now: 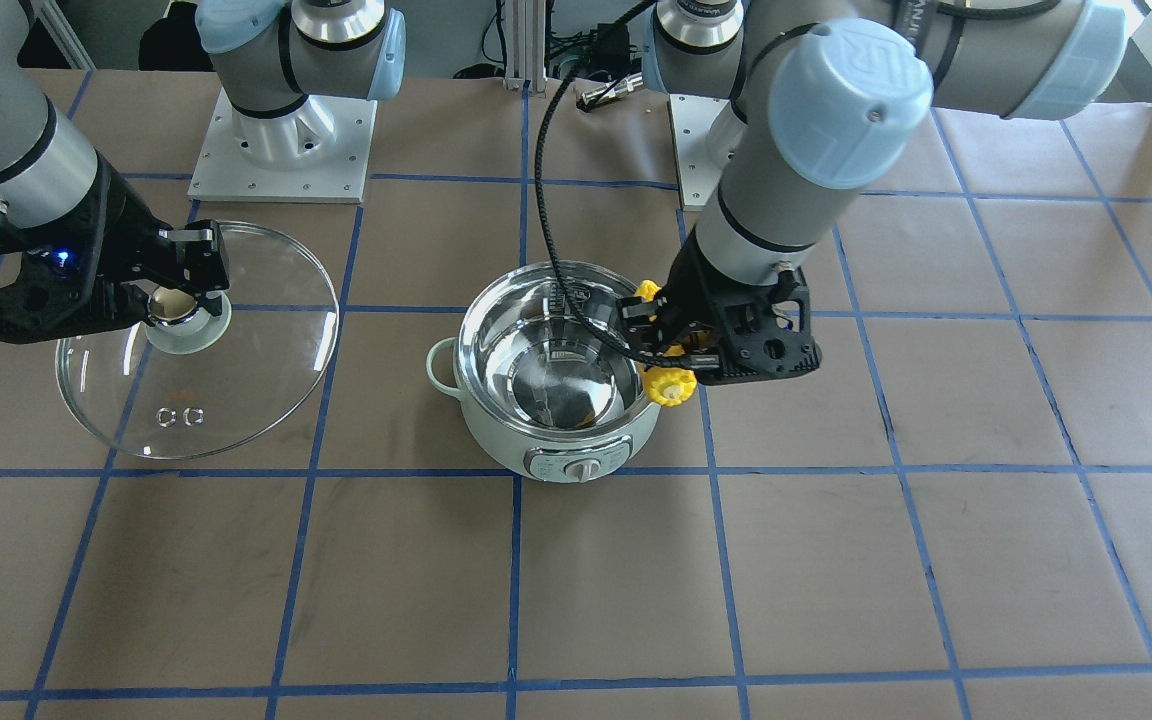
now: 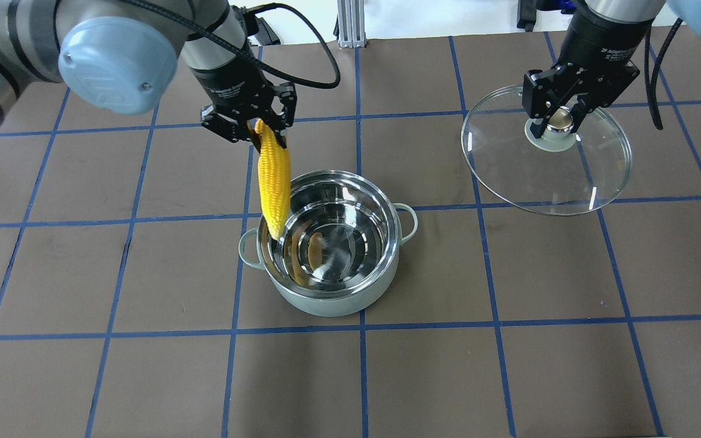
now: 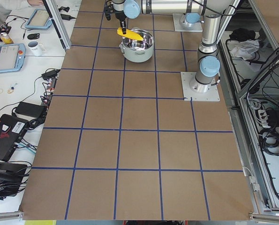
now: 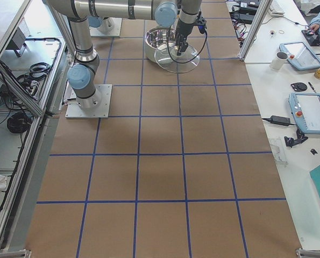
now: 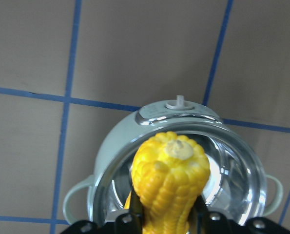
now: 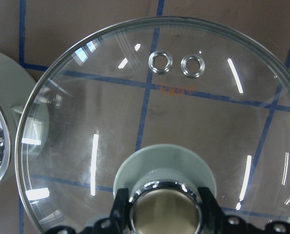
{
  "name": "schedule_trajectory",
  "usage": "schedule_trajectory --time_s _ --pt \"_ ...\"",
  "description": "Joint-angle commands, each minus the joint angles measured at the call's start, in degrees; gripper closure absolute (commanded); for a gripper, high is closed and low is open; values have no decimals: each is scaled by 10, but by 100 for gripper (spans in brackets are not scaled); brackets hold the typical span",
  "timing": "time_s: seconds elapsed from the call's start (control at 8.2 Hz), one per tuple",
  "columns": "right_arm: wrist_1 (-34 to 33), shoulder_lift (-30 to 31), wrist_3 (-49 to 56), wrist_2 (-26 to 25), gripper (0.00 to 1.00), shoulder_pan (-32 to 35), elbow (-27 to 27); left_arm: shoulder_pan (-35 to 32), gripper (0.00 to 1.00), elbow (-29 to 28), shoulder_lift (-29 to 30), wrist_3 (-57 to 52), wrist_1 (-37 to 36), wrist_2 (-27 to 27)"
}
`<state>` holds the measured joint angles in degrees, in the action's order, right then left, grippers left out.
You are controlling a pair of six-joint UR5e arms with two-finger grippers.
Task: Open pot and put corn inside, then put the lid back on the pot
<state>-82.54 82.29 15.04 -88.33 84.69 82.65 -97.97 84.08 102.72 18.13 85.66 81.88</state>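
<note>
The pale mint-green pot stands open in the middle of the table, its steel inside empty. My left gripper is shut on the thick end of the yellow corn, which hangs tip down over the pot's left rim. In the left wrist view the corn points at the pot below. My right gripper is shut on the knob of the glass lid and holds it off to the pot's right. The lid fills the right wrist view.
The brown table is marked with a blue tape grid. The two arm bases stand at the table's back edge. The pot's control dial faces the operators' side. Desks with tablets and a mug lie beyond the table.
</note>
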Motion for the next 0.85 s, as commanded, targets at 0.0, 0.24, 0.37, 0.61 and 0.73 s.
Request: schedule_trajectory --time_s 0.0,0.24,0.37,0.61,0.73 --pt "0 1 1 0 100 -1 4 -39 100 2 21 56 -2 -95" --pt "2 2 -4 1 100 -1 8 -49 100 32 42 52 -8 -90" --pt "2 2 -5 2 100 -1 9 -49 100 44 49 43 -11 -60" --pt "3 2 -15 6 100 -1 10 -49 100 49 59 19 -11 -53" --pt "1 2 -24 6 100 0 10 -49 100 48 63 22 -11 -54"
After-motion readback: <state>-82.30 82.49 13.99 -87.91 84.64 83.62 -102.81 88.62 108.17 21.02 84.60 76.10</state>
